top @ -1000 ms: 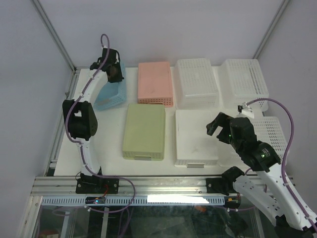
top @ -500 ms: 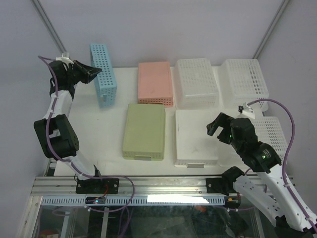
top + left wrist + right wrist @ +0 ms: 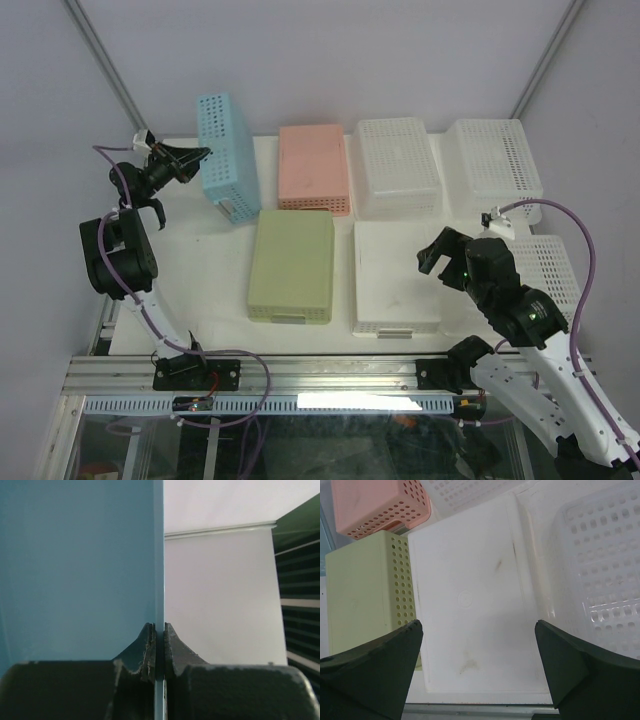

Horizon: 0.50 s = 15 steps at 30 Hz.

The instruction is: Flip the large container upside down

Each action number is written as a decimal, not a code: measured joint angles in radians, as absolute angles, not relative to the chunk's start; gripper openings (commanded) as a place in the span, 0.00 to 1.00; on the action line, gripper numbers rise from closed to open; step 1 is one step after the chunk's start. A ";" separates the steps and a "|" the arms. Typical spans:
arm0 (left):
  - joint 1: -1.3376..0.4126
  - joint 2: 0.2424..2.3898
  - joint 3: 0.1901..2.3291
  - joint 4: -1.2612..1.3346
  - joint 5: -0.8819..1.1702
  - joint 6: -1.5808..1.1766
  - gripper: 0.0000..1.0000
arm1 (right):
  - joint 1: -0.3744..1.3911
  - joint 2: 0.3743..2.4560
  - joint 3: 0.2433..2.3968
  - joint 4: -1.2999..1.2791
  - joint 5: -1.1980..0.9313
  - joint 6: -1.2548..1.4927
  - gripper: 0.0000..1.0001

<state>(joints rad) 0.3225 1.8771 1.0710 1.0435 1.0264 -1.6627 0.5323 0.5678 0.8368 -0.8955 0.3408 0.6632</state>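
Where the left tool (image 3: 159,630) bites, its two dark fingers are pressed together on a thin wall of the blue container (image 3: 228,155), with only that wall's thickness between them. The container is reared up on one long edge at the far left of the worktop (image 3: 200,270), leaning a little, just beside the pink container (image 3: 314,167). It is a pale blue rectangular plastic basket with rows of small holes in the side that faces the top camera; which way its mouth points I cannot tell. It looks light and fairly stiff, though so thin a wall will probably flex, and smooth plastic may slip in a narrow pinch. A hold at the rim, near the middle of a long side, seems safest for tipping it over. The right tool (image 3: 440,255) hangs spread wide and empty above an upturned white container (image 3: 470,605).
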 measured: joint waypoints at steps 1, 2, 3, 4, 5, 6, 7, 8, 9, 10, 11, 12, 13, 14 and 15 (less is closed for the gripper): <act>0.327 1.905 1.059 1.101 1.028 -1.708 0.00 | 0.532 0.568 0.837 -0.896 0.341 0.663 0.99; 0.331 1.924 1.050 1.135 1.029 -1.738 0.00 | 0.532 0.568 0.837 -0.896 0.341 0.663 0.99; 0.337 1.945 1.037 1.166 1.031 -1.770 0.00 | 0.532 0.568 0.837 -0.896 0.341 0.663 0.99; 0.343 1.956 1.025 1.180 1.032 -1.788 0.00 | 0.532 0.568 0.837 -0.896 0.341 0.663 0.99; 0.349 1.964 1.011 1.192 1.034 -1.803 0.00 | 0.532 0.568 0.837 -0.896 0.341 0.663 0.99; 0.356 1.971 0.997 1.205 1.037 -1.817 0.00 | 0.532 0.568 0.837 -0.896 0.341 0.663 0.99; 0.362 1.975 0.986 1.216 1.042 -1.825 0.00 | 0.532 0.569 0.837 -0.896 0.341 0.663 0.99; 0.369 1.979 0.976 1.227 1.048 -1.835 0.00 | 0.532 0.569 0.837 -0.896 0.340 0.663 0.99; 0.376 1.982 0.967 1.237 1.050 -1.843 0.00 | 0.532 0.570 0.837 -0.896 0.340 0.663 0.99; 0.382 1.986 0.959 1.247 1.052 -1.850 0.00 | 0.532 0.570 0.837 -0.896 0.340 0.663 0.99; 0.390 1.990 0.952 1.261 1.052 -1.856 0.00 | 0.532 0.572 0.837 -0.896 0.340 0.663 0.99; 0.397 1.995 0.945 1.274 1.052 -1.864 0.00 | 0.532 0.573 0.837 -0.896 0.340 0.663 0.99; 0.405 2.001 0.938 1.289 1.052 -1.873 0.04 | 0.532 0.576 0.837 -0.896 0.340 0.663 0.99; 0.411 2.008 0.931 1.306 1.051 -1.882 0.13 | 0.532 0.578 0.837 -0.896 0.340 0.663 0.99; 0.418 2.012 0.926 1.314 1.051 -1.892 0.20 | 0.532 0.580 0.837 -0.896 0.340 0.663 0.99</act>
